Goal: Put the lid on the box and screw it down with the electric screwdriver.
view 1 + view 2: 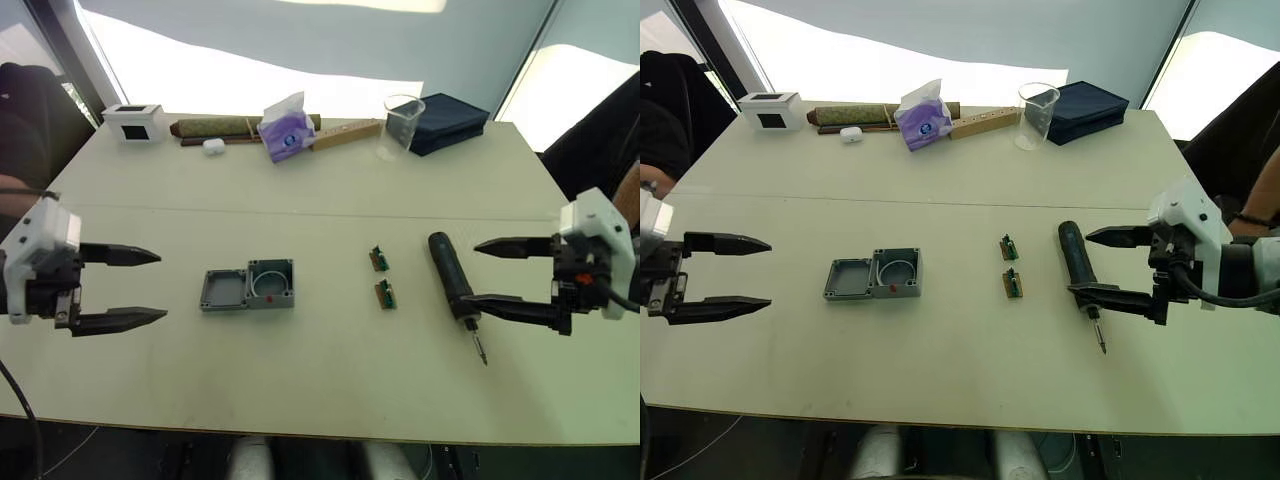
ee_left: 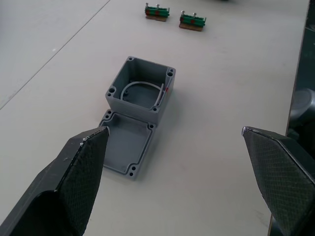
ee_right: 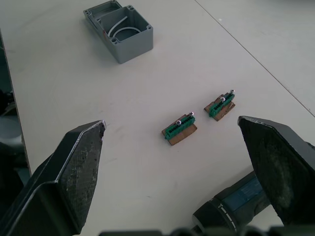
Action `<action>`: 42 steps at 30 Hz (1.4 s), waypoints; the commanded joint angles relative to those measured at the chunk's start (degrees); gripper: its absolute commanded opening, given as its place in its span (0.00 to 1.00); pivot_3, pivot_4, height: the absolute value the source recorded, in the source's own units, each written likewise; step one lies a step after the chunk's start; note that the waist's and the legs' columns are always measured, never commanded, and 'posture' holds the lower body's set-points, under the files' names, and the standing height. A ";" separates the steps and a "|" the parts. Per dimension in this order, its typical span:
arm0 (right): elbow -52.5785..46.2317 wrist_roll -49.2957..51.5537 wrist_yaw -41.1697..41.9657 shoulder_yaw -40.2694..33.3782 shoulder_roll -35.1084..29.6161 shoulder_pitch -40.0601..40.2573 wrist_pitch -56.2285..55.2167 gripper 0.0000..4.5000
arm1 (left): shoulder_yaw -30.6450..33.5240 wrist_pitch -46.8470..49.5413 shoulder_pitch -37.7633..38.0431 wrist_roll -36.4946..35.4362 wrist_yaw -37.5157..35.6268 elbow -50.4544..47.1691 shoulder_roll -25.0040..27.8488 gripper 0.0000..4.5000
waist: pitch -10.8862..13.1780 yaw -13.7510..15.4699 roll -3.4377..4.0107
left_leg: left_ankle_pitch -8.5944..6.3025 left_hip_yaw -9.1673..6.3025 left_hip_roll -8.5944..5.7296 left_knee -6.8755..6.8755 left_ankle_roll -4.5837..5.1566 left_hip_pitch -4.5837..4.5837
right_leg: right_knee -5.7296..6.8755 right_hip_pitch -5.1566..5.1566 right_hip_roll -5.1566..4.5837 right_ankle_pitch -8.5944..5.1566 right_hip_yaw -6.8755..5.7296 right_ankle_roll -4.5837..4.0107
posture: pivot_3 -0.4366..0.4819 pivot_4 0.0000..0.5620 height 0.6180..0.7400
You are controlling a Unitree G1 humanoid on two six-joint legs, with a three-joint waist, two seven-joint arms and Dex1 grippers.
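Note:
The grey box (image 1: 271, 284) stands open-topped on the table left of centre, with a curved white piece inside. Touching its left side lies the shallower grey lid (image 1: 224, 290), hollow face up. My left gripper (image 1: 150, 287) hovers open a short way left of the lid, empty. The black electric screwdriver (image 1: 452, 277) lies on the table at the right, bit pointing toward the near edge. My right gripper (image 1: 470, 274) is open, hovering above the table near the screwdriver without closing on it.
Two small green circuit boards (image 1: 382, 277) lie between box and screwdriver. Along the far edge stand a white box with a black window (image 1: 134, 122), a purple tissue pack (image 1: 287, 130), a clear beaker (image 1: 402, 125) and a dark blue case (image 1: 449, 121).

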 commanded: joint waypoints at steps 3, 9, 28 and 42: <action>-1.68 1.67 -1.56 -0.95 0.02 -0.95 0.20 1.00 | -1.40 -1.97 -1.39 1.29 0.08 0.40 0.25 0.99 | 0.00 -0.02 0.00 | 0.00 0.00 0.00 0.00 0.00 0.00 | 0.00 0.00 0.00 0.00 0.00 0.00 | 0.48 0.27 0.85; -3.54 3.34 -4.68 0.32 0.70 -1.97 1.15 1.00 | -6.20 -5.25 -5.47 3.74 0.62 1.02 0.46 0.99 | -0.01 0.02 -0.01 | 0.00 0.00 0.00 0.01 0.00 0.00 | 0.00 0.00 0.01 0.00 0.00 0.00 | 0.48 0.27 0.85; -9.13 9.31 -15.99 3.35 4.19 -4.36 4.36 1.00 | -47.44 -20.40 -33.32 28.36 1.29 11.99 -17.40 0.99 | -0.05 0.40 0.02 | 0.00 -0.16 -0.01 0.27 0.02 -0.23 | 0.07 -0.01 0.14 0.04 0.03 0.08 | 0.48 0.27 0.85; -10.57 10.80 -20.34 3.32 5.01 -3.36 4.03 1.00 | -51.53 -28.10 -34.36 35.83 3.61 20.82 -26.58 0.54 | -0.04 0.41 0.01 | -0.18 -0.29 0.01 0.79 0.34 -0.38 | 0.19 0.08 0.14 0.05 -0.03 0.11 | 0.48 0.27 0.85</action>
